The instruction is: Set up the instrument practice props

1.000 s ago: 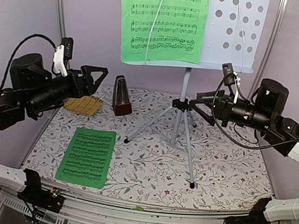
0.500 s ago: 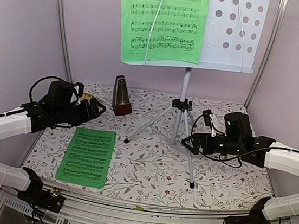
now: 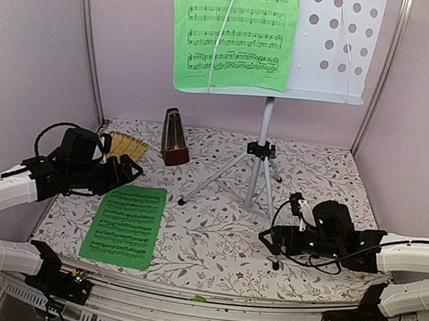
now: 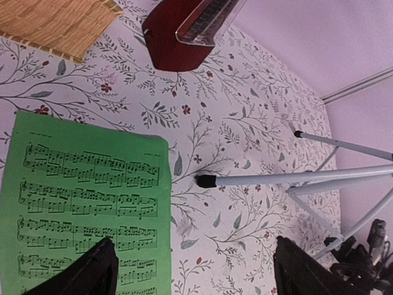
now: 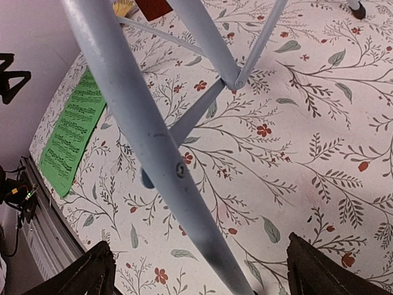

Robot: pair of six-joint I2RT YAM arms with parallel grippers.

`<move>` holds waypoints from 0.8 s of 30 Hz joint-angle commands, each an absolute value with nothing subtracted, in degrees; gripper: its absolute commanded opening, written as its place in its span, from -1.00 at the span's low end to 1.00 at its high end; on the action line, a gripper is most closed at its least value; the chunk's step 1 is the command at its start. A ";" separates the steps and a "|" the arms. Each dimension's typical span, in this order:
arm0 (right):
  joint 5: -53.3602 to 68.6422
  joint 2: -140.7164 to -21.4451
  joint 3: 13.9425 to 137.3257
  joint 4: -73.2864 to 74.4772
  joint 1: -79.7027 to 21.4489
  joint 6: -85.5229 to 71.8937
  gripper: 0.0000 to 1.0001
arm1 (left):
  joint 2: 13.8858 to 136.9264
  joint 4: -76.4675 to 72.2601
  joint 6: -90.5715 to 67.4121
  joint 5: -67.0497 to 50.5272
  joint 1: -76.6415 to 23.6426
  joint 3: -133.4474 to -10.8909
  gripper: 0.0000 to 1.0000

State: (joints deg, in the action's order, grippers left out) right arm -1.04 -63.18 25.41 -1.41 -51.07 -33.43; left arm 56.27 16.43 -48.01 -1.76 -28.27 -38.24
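1. The flower-patterned table [image 3: 319, 270] carries all items.
2. The music stand [image 3: 334, 46] is set upright at the rear centre on 3 silver legs. It is taken as the landmark.
3. A green music sheet [image 3: 234, 30] is held on the left half of the stand's panel. Black staves are printed on it, and no words can be read.
4. The green sheet-music booklet [image 3: 124, 224] is laid flat, front-left of the stand and well apart from it. Its staves are also too small to read.
5. The left gripper [image 3: 129, 167] is released and empty, just over the booklet's far edge. 1 second ago it was raised beside the straw mat [image 3: 126, 146].
6. The right gripper [image 3: 269, 240] is released, with the stand's front-right leg between its spread fingers. It has been lowered from hub height.
7. The metronome [image 3: 174, 136] stands upright left of the stand's legs, with the mat further left.
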 commanded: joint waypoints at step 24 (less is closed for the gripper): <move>0.99 -80.90 33.60 -17.48 -59.45 -34.62 0.91 | 61.17 25.02 -46.86 7.91 -9.59 -26.07 0.84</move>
State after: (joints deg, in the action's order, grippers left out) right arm -1.58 -79.66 31.88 -11.97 -58.00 -33.71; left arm 58.74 25.74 -49.19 8.03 -11.53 -26.44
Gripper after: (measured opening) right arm 0.958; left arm 0.919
